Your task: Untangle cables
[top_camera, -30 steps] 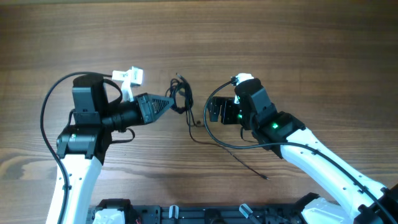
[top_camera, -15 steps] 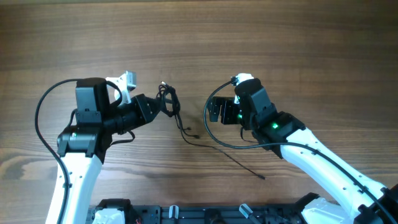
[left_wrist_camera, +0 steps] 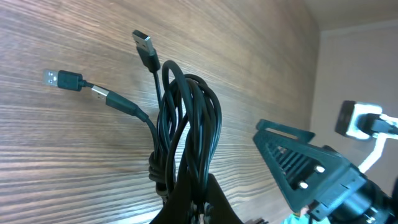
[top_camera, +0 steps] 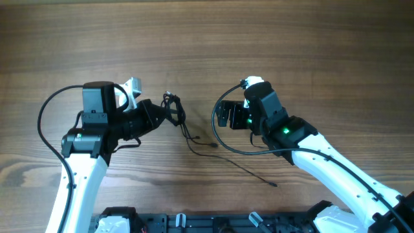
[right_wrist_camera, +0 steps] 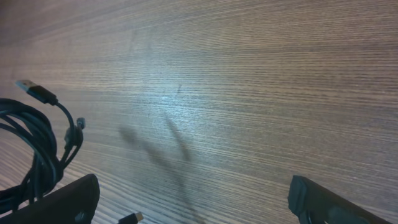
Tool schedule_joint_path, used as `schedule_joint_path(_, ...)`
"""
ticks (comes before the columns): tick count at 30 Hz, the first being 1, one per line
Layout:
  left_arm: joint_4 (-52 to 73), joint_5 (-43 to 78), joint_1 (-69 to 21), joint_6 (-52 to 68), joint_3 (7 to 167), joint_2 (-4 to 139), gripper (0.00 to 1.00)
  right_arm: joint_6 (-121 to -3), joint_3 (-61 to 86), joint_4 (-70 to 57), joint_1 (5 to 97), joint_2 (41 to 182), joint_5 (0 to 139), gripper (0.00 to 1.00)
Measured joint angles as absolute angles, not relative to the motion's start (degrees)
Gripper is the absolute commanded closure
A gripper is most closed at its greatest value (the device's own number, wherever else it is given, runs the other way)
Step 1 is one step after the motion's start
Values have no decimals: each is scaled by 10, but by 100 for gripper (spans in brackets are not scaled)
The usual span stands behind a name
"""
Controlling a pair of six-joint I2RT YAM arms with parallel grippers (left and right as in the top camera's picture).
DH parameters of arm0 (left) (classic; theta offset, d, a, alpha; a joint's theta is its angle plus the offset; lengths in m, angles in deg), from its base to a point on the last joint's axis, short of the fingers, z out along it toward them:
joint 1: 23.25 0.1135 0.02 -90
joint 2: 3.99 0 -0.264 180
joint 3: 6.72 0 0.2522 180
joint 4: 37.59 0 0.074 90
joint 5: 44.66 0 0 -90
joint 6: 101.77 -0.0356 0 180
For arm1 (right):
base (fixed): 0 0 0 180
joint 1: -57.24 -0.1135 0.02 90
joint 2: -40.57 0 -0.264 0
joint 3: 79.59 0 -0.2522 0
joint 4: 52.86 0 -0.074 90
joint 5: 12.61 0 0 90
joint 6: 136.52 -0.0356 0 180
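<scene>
Since the earlier overhead frame, the left gripper (top_camera: pixel 163 111) has carried the coiled bundle of cables (top_camera: pixel 174 107) leftward and down, above the table (top_camera: pixel 207 39). The loose tail (top_camera: pixel 255 173) has slid after it, and the right arm has not moved. My left jaws are clamped tight on the base of the bundle. In the left wrist view its loops rise from the fingers, with three plug ends (left_wrist_camera: pixel 144 46) sticking out at the top and left. The bundle is lifted clear of the wood. My right gripper (top_camera: pixel 224 115) stands wide apart and holds nothing, well to the right of the bundle.

Risks, as I judge them:
- Pulling from one side only could cinch the loops tighter rather than free them, since nothing pins the far end.
- The tail could snag on the right arm's own thick black cable (top_camera: pixel 215 126), which loops low beside it and crosses its path in the overhead view.
- Reaching in with the right gripper, I could grab that thick cable by mistake.
- A plug end may catch inside a loop as the strands slide.

The one obstacle I can see between the right gripper and the bundle is that arm cable.
</scene>
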State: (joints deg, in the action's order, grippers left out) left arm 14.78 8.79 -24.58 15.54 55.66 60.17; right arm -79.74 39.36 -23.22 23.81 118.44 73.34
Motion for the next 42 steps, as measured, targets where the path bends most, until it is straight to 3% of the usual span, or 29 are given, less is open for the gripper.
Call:
schedule_joint_path(10,144,139,-246,169,557,611,96,-797,394,-232,238,1184,734,0)
schedule_joint_path(25,254,99,-246,179,557,600,96,-811,394,-233,238,1185,734,0)
schedule_joint_path(42,168,77,-246,177,557,547,96,-1134,394,-217,238,1184,692,0)
